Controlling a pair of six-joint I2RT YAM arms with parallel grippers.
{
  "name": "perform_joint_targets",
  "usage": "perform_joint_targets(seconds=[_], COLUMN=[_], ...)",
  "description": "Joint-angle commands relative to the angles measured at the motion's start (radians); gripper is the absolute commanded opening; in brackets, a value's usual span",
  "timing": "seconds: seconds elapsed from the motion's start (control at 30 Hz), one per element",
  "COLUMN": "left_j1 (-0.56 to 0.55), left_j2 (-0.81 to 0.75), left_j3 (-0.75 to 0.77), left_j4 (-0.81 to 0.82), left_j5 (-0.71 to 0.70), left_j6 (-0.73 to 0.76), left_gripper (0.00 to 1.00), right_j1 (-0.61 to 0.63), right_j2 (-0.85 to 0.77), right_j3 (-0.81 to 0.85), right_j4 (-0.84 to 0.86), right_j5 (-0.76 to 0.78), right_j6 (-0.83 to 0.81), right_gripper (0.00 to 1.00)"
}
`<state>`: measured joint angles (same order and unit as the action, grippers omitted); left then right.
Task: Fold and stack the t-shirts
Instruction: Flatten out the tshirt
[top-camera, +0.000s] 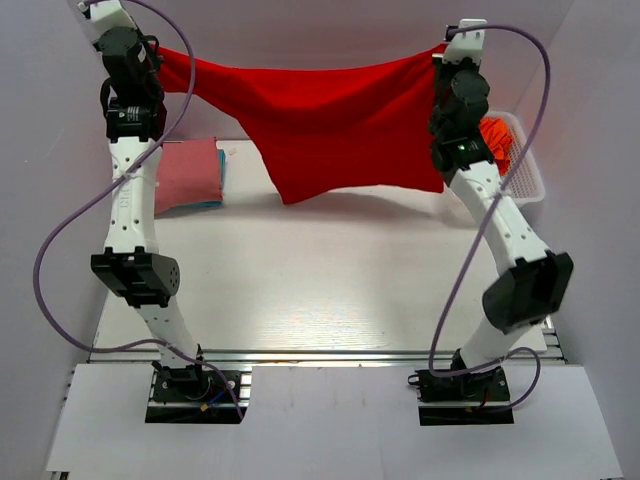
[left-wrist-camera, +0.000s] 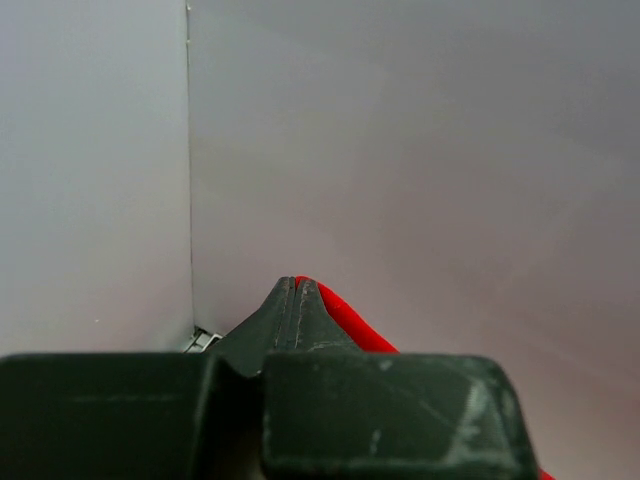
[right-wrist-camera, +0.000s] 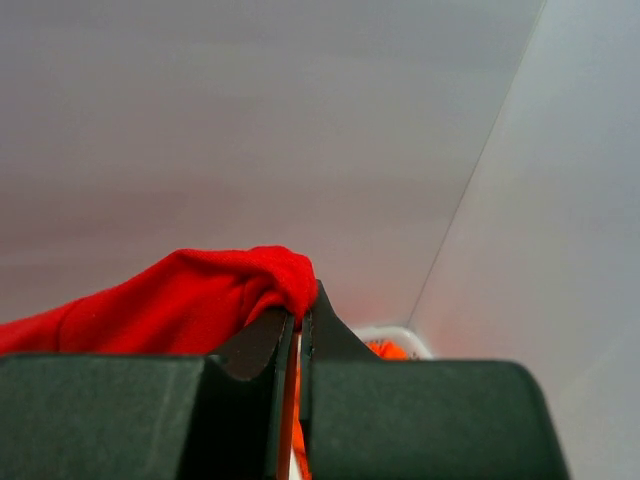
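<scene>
Your left gripper (left-wrist-camera: 297, 290) is clamped tight on one corner of the red t-shirt (top-camera: 320, 115), and your right gripper (right-wrist-camera: 303, 305) pinches the opposite corner. The shirt hangs stretched between them above the far worktop (top-camera: 330, 280), sagging in the middle. A folded pink t-shirt (top-camera: 188, 172) lies far left.

Bright red t-shirt (top-camera: 320, 110) hangs spread in the air, pinched at its two upper corners by my left gripper (left-wrist-camera: 297, 292) and right gripper (right-wrist-camera: 300, 316) — its lower edge sagging to a point left of centre. On the table (top-camera: 330, 280), far left, a folded dusty pink t-shirt (top-camera: 188, 175) lies atop a teal-blue one (top-camera: 220, 180). Vivid orange shirts (top-camera: 497, 135) — bunched — sit in the white basket (top-camera: 530, 175), far right.
</scene>
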<state>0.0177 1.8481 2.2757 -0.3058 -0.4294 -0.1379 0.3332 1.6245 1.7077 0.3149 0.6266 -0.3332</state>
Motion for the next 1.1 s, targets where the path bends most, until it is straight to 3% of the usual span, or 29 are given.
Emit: perform_joint_targets(seconds=[0.0,0.33,0.4,0.83,1.07], left_j1=[0.008,0.008,0.008,0.008,0.008], left_j2=[0.026,0.155,0.155,-0.026,-0.216], left_j3=[0.094,0.186,0.13,-0.3,-0.628], left_j4=[0.049,0.226,0.255,0.246,0.223], left_j5=[-0.025,-0.005,0.006,0.037,-0.002], left_j6=[0.011,0.001,0.001,-0.031,-0.092], left_gripper=[0.0,0.0,0.0,0.0,0.0], right_j1=[-0.019,-0.057,-0.059,-0.066,-0.065], right_j2=[0.081,0.357,0.368,0.163,0.028], right_j3=[0.162,0.424,0.417,-0.029,-0.273], right_j4=[0.202,0.299,0.283,0.211,0.15], right_j5=[0.073,0.076,0.062,0.022,0.004], right_j6=[-0.055,-0.05,-0.02,0.161,0.287], right_gripper=[0.0,0.0,0.0,0.0,0.0])
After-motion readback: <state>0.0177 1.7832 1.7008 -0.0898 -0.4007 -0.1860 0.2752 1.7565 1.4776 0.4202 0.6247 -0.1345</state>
